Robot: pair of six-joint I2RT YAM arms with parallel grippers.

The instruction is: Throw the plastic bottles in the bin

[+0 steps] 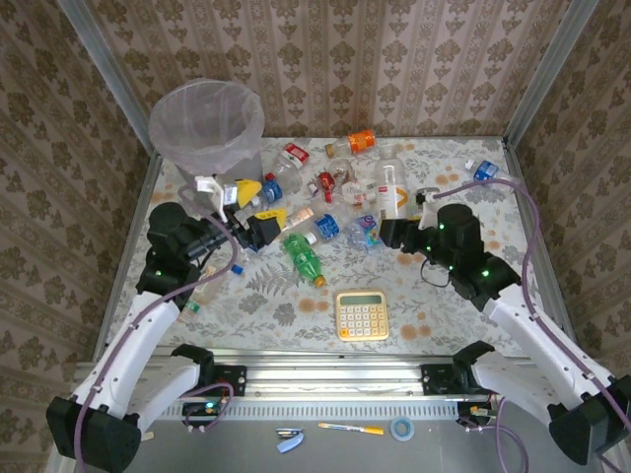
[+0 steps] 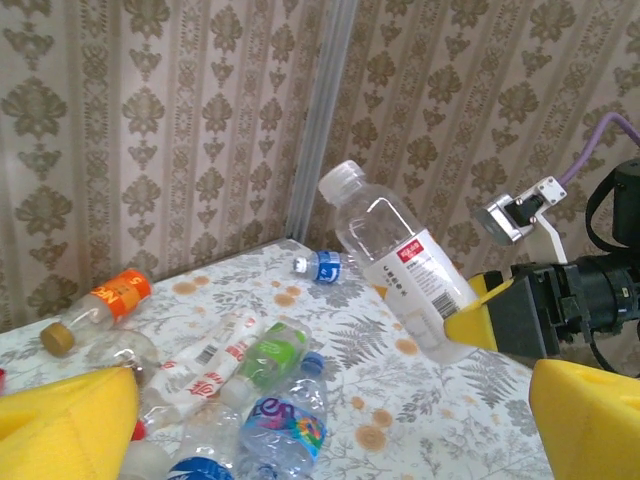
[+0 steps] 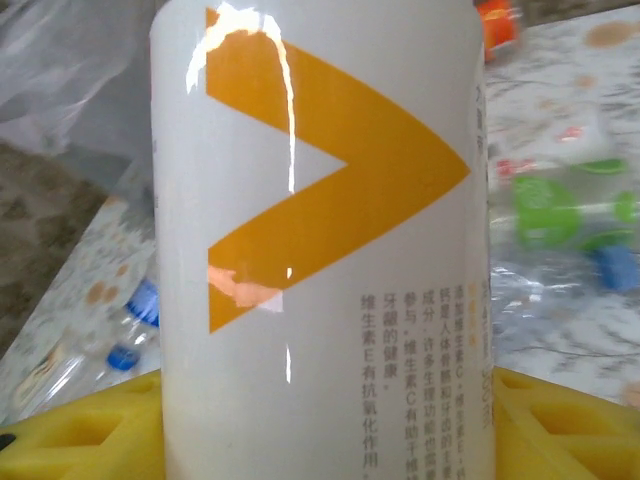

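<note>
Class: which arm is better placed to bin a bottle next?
Probably right: the right gripper holds a clear bottle; the left gripper, though nearer the bin, is open and empty.

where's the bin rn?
Top view: the bin stands at the far left corner of the table, just beyond the left gripper.

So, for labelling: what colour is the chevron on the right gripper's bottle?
Orange on white, on the bottle; clearest in right wrist view.
</note>
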